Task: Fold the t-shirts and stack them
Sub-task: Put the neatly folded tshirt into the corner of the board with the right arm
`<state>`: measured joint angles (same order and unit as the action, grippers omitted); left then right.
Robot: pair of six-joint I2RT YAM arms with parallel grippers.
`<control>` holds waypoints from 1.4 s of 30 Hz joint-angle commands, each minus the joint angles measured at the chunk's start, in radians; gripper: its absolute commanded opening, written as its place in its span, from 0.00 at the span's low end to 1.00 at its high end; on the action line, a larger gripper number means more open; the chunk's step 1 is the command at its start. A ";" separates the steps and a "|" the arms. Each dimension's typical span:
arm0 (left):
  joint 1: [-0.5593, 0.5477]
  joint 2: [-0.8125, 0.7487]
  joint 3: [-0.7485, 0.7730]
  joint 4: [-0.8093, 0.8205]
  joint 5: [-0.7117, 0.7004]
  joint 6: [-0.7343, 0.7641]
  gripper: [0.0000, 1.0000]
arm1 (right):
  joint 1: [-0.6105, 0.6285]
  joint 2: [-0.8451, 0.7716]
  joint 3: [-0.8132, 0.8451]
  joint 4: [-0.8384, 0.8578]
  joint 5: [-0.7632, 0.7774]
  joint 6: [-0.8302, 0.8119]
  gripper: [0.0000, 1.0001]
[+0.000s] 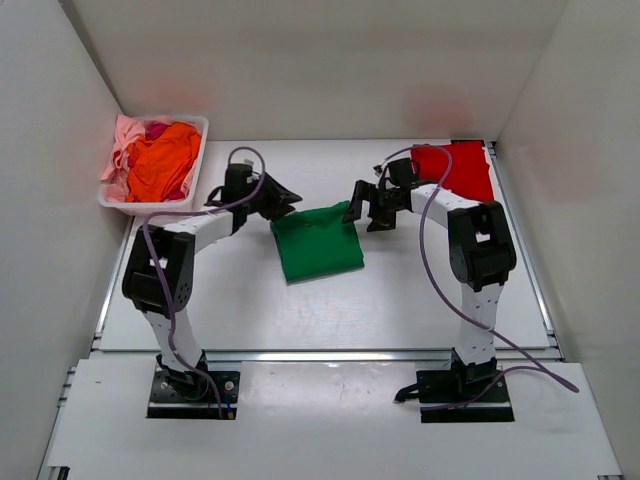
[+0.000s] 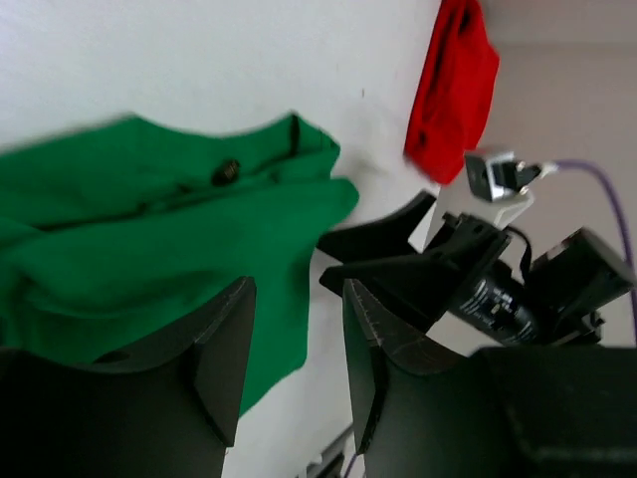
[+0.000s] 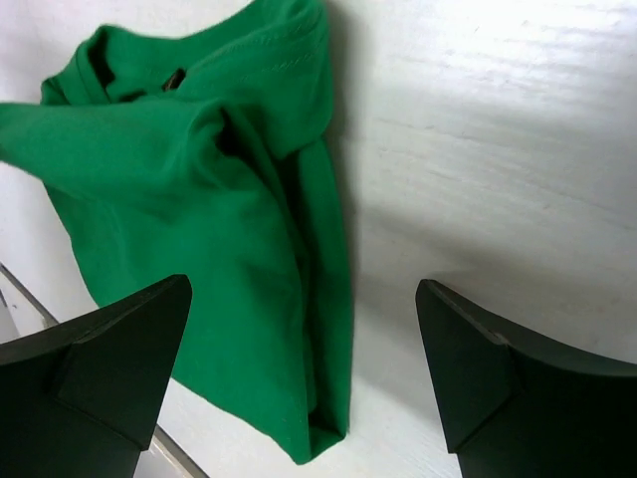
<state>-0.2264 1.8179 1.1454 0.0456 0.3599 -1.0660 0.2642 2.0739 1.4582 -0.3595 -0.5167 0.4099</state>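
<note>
A dark green t-shirt (image 1: pixel 318 244) lies folded in a rough rectangle at the table's middle; it also shows in the left wrist view (image 2: pixel 149 249) and the right wrist view (image 3: pixel 209 229). A red t-shirt (image 1: pixel 456 168) lies folded at the back right, also seen in the left wrist view (image 2: pixel 453 85). My left gripper (image 1: pixel 288 203) hovers part open and empty by the green shirt's back left corner. My right gripper (image 1: pixel 354 211) hovers open and empty by its back right corner. Orange, pink and magenta shirts (image 1: pixel 160 160) are heaped in the basket.
A white plastic basket (image 1: pixel 202 130) stands at the back left against the wall. White walls close in the table on the left, back and right. A metal rail runs along the near edge (image 1: pixel 320 354).
</note>
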 commanded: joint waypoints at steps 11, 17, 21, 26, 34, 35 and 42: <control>-0.019 0.247 -0.004 0.037 0.020 -0.068 0.55 | 0.044 -0.029 -0.102 0.105 -0.132 0.015 0.93; -0.014 0.291 0.031 -0.016 0.039 -0.045 0.53 | 0.060 0.054 -0.050 0.077 -0.209 0.012 0.92; -0.011 0.294 -0.021 0.029 0.056 -0.078 0.52 | 0.060 0.098 -0.055 0.117 -0.288 0.052 0.89; -0.017 0.303 -0.016 0.011 0.060 -0.061 0.52 | 0.053 0.137 -0.056 0.177 -0.345 0.121 0.63; -0.011 0.307 -0.012 0.020 0.074 -0.054 0.52 | 0.011 0.187 0.014 0.238 -0.413 0.182 0.00; -0.007 0.305 -0.021 0.022 0.083 -0.058 0.54 | 0.006 0.187 0.036 0.216 -0.402 0.170 0.01; 0.042 0.264 -0.027 0.169 0.165 -0.162 0.57 | -0.074 0.117 0.226 0.027 -0.299 0.021 0.00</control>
<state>-0.2146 2.0872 1.1591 0.1894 0.5171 -1.1847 0.2501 2.2578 1.5848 -0.2810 -0.8669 0.5110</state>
